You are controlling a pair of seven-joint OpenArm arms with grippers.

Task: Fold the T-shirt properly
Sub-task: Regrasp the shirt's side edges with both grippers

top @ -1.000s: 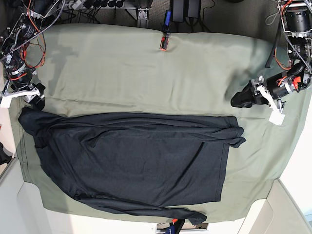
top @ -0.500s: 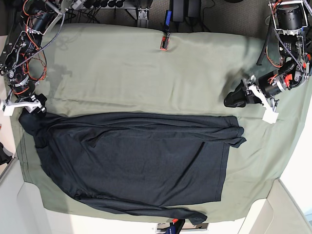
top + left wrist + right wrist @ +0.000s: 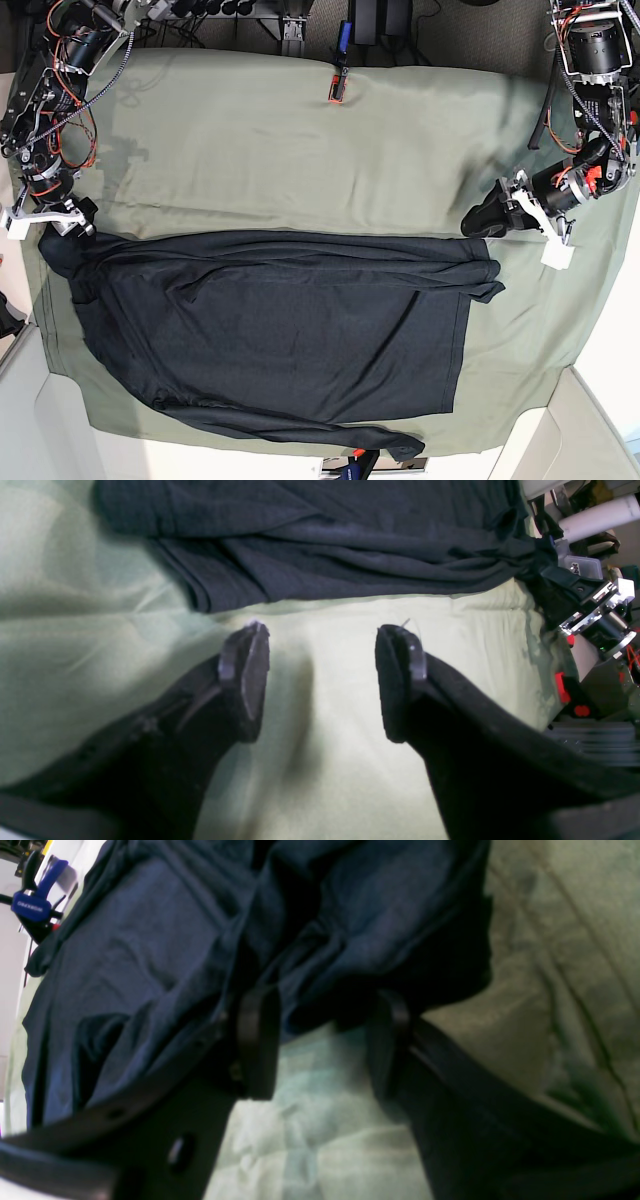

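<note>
We see the left gripper (image 3: pixel 320 680) part open over the green sheet (image 3: pixel 330 780), near the T-shirt (image 3: pixel 280 330); the right gripper (image 3: pixel 320 1040) parted at the shirt edge, gripping nothing.

Dark navy T-shirt (image 3: pixel 280 335) flat, half-folded, sleeves (image 3: pixel 300 432) outstretched

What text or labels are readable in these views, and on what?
Grey part beside the T-shirt, left wrist view: partial dark print, seems to end in "bot"; the rest is hidden.
Blue clamp, right wrist view: white lettering, too blurred to read.
Red-and-black clip on the green sheet, base view: no readable text.
T-shirt: plain, no print.
</note>
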